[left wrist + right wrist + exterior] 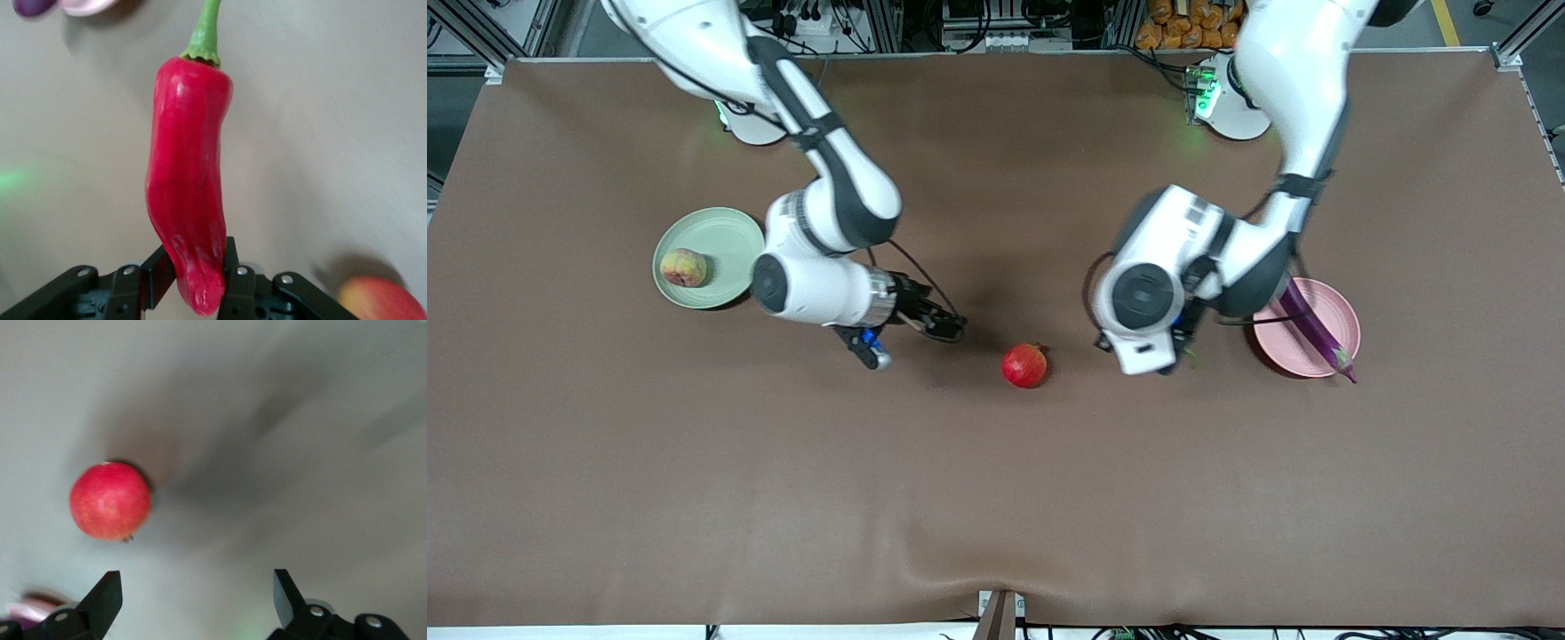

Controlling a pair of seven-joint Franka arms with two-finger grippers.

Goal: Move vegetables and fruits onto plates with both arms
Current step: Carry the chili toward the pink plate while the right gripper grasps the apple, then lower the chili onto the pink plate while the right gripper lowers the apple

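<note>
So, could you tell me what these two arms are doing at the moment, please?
They are sorting produce onto plates. The left tool is shut on the red chili pepper, held over the table beside the pink plate, where the eggplant already lies. The right tool hangs open over the table near the red fruit, which sits on the cloth between the two arms. The peach is on the green plate toward the right arm's end.
</note>
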